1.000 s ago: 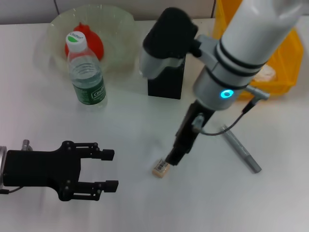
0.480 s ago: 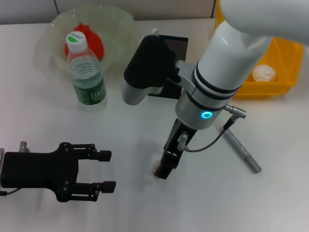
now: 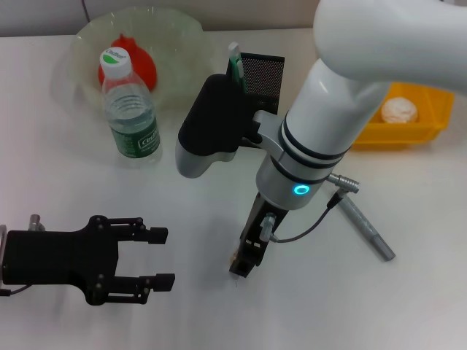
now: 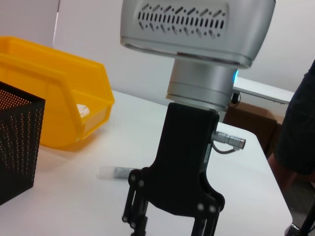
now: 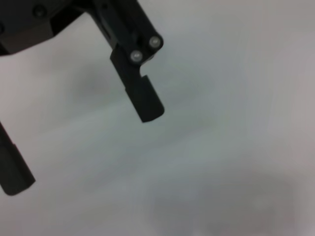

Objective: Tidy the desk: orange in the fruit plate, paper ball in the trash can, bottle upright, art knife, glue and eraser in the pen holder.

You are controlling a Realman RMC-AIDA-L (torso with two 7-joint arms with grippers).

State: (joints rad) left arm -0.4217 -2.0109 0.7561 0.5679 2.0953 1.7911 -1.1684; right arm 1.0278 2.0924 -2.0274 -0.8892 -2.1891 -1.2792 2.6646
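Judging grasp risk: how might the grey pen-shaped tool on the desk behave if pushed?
The grey tool lies flat, apart from the right gripper. It looks round-bodied, so it would probably roll if pushed sideways. Slim and seemingly rigid, it might slip from a pinch.

Glossy white cylindrical arm casing on the right, stepping down through black rings into a silver-grey wrist collar with a small glowing cyan ring light. Bulky black-and-grey camera pod bolted to the side. Silver metal plug with a thin dark cable looping down to a slim matte-black right gripper. Silver housing with rows of slanted vent slots in the left wrist view. Black finger link with two bright screw heads in the right wrist view. Flat matte-black left gripper, boxy body, hinged linkages, two blunt square-tipped fingers.
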